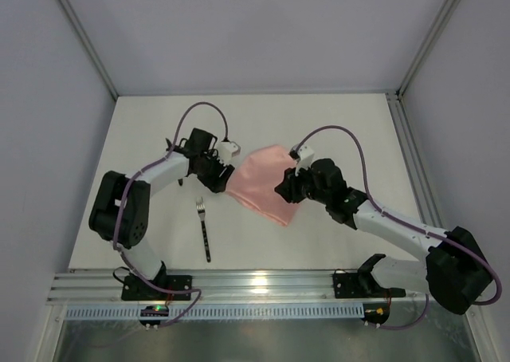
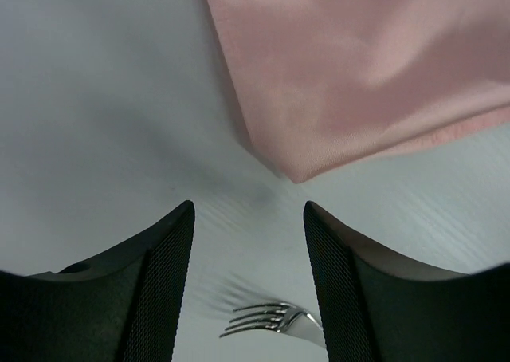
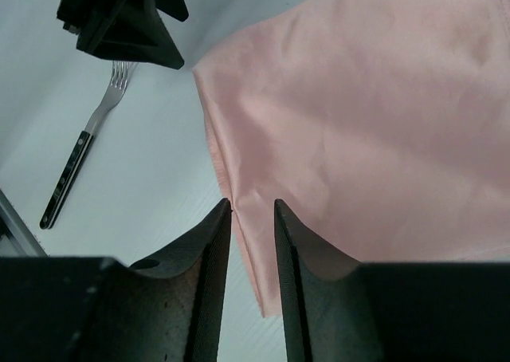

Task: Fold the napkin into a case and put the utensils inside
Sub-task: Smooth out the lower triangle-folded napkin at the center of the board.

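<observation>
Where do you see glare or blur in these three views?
Top external: bright glare on the metal rail, otherwise even, soft light. Left wrist: the fork tines look smeared, the table around them streaky, the napkin soft. Right wrist: fork and napkin fairly sharp; the dark jaws in front show little detail.

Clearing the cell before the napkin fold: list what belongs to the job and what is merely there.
Job:
- napkin, pale pink, mid-table
- fork, on the table beside it, nearer the left arm

Merely there:
- metal rail along the near edge

No knife shows.
</observation>
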Tool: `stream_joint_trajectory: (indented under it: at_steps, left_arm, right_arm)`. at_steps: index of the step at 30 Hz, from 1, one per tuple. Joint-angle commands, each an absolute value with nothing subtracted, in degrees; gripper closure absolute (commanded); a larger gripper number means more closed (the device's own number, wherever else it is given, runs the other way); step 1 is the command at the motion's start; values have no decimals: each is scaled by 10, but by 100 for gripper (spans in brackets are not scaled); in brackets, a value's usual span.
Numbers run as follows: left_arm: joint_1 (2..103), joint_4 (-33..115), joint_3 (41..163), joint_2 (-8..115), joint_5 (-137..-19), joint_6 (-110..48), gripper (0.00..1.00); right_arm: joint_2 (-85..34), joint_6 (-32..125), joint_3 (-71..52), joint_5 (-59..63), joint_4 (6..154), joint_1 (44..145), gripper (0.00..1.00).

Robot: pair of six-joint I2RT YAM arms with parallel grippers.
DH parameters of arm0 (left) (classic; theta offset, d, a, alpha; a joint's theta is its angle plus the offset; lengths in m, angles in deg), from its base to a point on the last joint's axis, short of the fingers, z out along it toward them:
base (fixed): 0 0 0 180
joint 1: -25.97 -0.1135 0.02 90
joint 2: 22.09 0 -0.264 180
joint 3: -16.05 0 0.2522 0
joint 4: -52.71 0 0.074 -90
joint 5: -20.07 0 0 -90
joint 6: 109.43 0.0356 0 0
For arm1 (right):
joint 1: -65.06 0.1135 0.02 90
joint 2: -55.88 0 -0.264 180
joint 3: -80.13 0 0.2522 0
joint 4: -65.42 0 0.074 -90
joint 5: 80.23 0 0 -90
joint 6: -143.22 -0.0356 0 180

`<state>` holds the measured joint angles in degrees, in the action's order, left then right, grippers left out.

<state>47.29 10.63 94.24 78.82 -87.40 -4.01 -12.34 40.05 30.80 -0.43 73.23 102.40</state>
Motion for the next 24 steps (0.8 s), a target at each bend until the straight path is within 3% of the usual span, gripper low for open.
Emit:
stream_joint_trajectory:
  at_steps: [1,8,16,24]
  left_arm:
    - [481,188,888,680,-910,140,40]
    - [526,89,813,656,-950,608,39]
    - [562,262,749,676,-900,671,40]
    - [572,285,721,685,-881,699,43]
  right_arm:
    - [-92,439,316,-8,708,1026,66]
    - [-77,450,324,-26,699,1025,62]
    - [-67,426,328,-54,686,1025,62]
    - [-51,419,340,-64,693,1025,62]
